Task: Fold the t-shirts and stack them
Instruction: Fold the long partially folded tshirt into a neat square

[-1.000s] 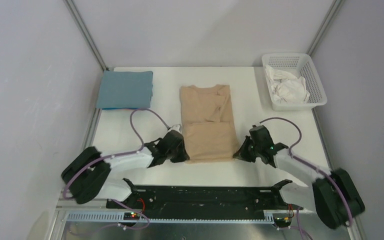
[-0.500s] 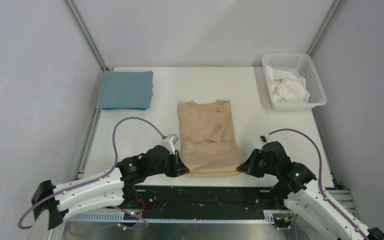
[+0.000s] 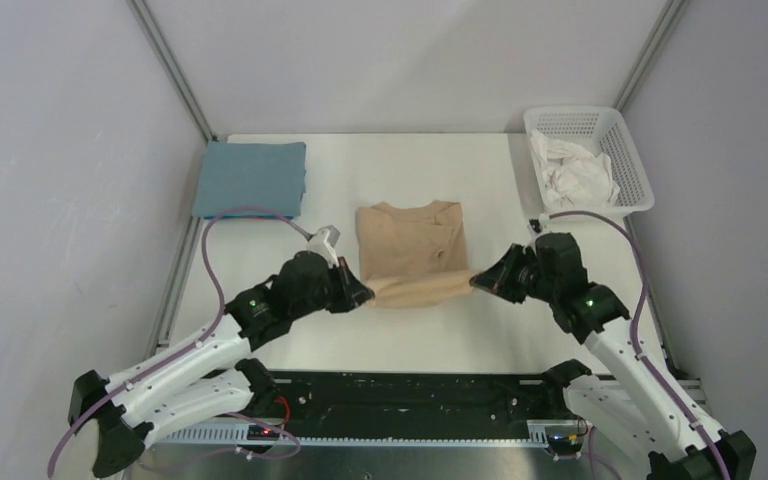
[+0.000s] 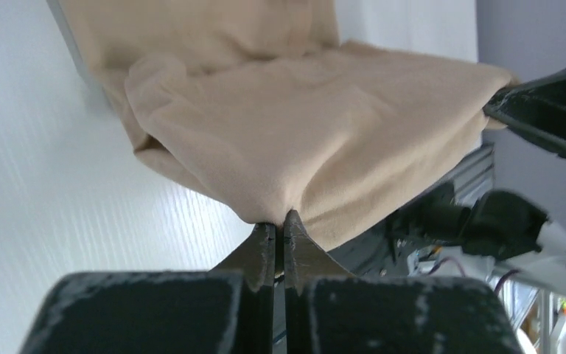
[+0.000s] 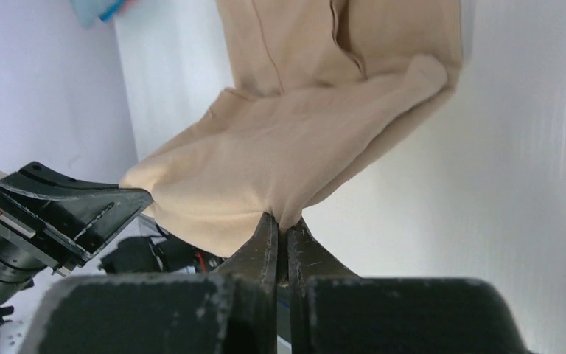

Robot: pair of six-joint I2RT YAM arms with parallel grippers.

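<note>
Top external view shows the tan t-shirt (image 3: 412,235) in the middle of the table (image 3: 430,340), its near hem lifted and stretched between both arms. The left gripper (image 3: 362,293) is clamped on the hem's left corner, the right gripper (image 3: 478,282) on its right corner (each wrist view shows jaws pinched together on a tuck of cloth). This looks like a halving fold: next, carry the hem evenly toward the collar, lay it flat and release, then stack with the folded teal t-shirt (image 3: 250,178) at far left
</note>
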